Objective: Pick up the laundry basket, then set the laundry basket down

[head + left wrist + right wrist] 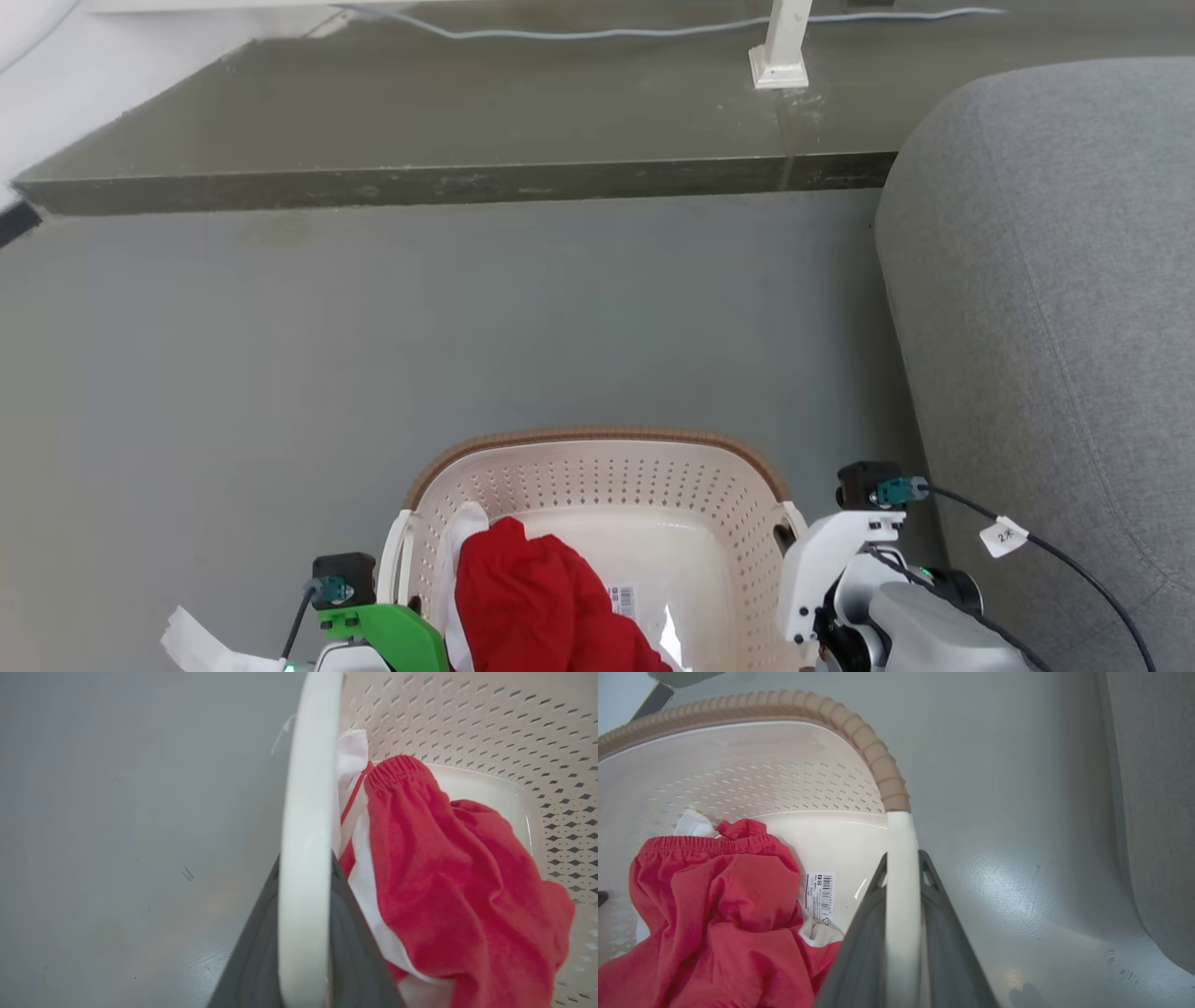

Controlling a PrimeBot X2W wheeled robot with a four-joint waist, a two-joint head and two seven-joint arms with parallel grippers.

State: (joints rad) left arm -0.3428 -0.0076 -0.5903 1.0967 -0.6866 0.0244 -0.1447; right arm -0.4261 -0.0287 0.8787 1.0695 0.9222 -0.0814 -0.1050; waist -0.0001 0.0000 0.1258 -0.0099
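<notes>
**A:** Where is the basket (607, 439)?

**B:** Close in front of the robot, between its arms. I can't tell whether it sits on the floor (467, 327) or hangs just above it.

**A:** And the grip?

**B:** The left gripper (306, 863) is clamped on the left handle (306, 788), with one dark finger against each side of the loop. The right gripper (903, 856) pinches the right handle (902, 830) the same way, just below where the brown rim ends.

**A:** Why both handles?

**B:** I'd say for balance. A wide tub held on one side would tip. The load is also uneven: a red garment (532, 597) over some white cloth (352, 751) is heaped toward the left wall. The right half of the bottom is bare, showing a sticker (819, 893). A grip on opposite sides should keep it level.

**A:** What about the surface?

**B:** The floor is smooth and grey, with a dull sheen and a few scuffs. It looks flat enough that the basket should sit steady.

**A:** And the room?

**B:** A grey sofa (1046, 280) stands near the basket's right side, so that arm has little room to swing outward. At the far side is a darker raised step (467, 121), well apart from the basket. It carries a white post (782, 51), and a cable (579, 33) trails along it.
</notes>
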